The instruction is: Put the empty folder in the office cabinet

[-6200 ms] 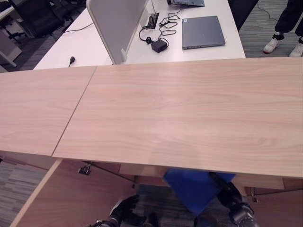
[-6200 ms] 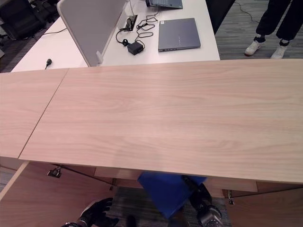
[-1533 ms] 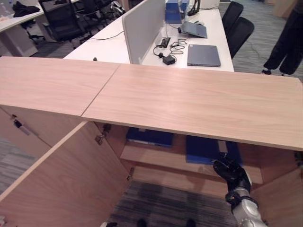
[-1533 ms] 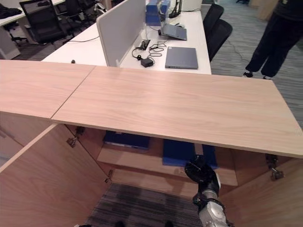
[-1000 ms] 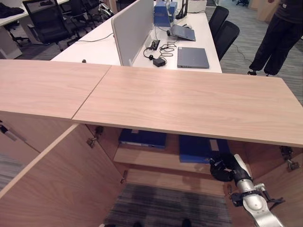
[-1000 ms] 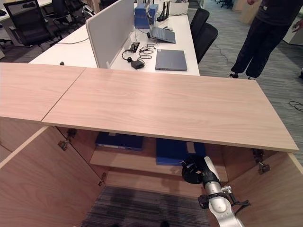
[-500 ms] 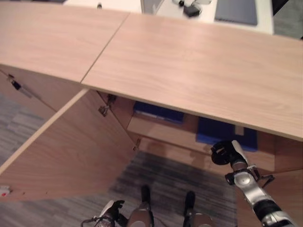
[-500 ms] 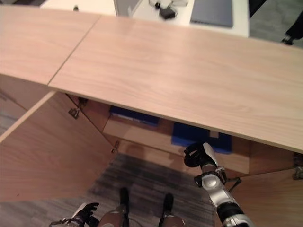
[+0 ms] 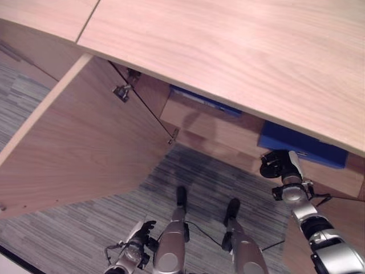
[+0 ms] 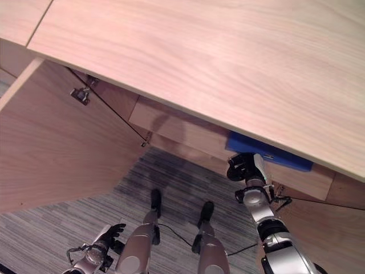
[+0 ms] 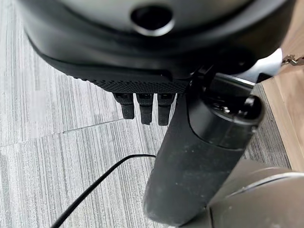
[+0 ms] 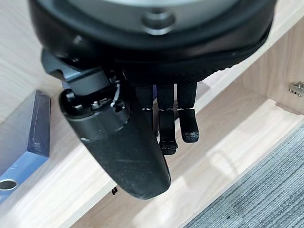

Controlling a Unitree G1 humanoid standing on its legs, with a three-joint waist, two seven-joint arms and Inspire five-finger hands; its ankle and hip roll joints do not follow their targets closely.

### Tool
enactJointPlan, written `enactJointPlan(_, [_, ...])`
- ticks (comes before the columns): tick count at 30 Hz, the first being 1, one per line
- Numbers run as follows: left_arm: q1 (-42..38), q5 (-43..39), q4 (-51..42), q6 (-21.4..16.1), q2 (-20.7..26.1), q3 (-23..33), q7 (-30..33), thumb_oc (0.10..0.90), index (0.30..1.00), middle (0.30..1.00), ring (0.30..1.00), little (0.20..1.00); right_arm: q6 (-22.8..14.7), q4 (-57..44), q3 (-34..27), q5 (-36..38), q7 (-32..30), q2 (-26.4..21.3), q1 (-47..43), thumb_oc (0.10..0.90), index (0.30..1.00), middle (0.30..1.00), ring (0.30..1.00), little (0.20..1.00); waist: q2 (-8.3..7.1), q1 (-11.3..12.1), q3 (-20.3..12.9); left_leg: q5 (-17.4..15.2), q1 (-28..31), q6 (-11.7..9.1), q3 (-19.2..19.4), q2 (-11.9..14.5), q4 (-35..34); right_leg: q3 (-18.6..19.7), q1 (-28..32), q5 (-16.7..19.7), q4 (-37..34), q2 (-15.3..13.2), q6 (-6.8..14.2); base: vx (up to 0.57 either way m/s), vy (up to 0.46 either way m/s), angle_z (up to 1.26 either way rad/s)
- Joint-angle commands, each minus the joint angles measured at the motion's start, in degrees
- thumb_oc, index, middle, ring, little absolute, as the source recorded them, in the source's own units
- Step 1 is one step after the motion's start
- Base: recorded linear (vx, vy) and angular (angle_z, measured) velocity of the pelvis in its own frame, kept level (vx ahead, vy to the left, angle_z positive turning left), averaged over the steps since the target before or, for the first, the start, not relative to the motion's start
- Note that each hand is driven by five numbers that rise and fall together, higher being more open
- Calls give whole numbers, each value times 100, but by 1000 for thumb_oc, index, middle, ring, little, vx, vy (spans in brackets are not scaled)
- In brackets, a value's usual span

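Two blue flat folders lie on the shelf inside the open light-wood office cabinet: one blue folder on the right, its near edge showing under the cabinet top, and a second blue folder further left, mostly hidden. The right hand hangs just in front of the shelf edge, near the right folder; the right wrist view shows its fingers loosely bent and grasping nothing, with the folder's spine lying apart from them on the wooden shelf. The left hand hangs low at the near left above the grey striped carpet, its fingers slightly curled and empty. The cabinet's left wooden door stands wide open. Judged from this, the folder is already placed and released. The remaining risks are these: the right hand sits close under the cabinet top, so a careless lift could strike the overhang or the shelf edge; a sweep towards the folder could drag it off the shelf; the open door could be struck by the left arm if it swings outward.
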Motion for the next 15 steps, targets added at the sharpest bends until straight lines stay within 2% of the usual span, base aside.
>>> enactJointPlan(1, [-81,-273,182,-63,161,-288,174,800,900,900,900,900,-62,48,-345,332,-440,-569,-637,400,300,300,300,300,37,198,-116,-929,-267,-419,-368,305,956,94,-813,-904,1509,-713,416,-23,-51,5])
enactJointPlan(7, [-63,-406,186,-51,161,-298,171,800,900,900,900,900,-45,251,-496,456,-554,-679,-773,400,300,300,300,300,122,225,-121,-968,-464,-412,-457,284,1079,56,-988,-1032,1738,-748,395,11,-21,9])
enactJointPlan(15, [-27,-452,224,-47,207,-400,169,800,900,900,900,900,-30,758,-605,751,-663,-1018,-1303,400,300,300,300,300,238,277,-102,-879,-354,-474,-472,327,831,3,-1058,-1106,1823,-726,393,15,-19,8])
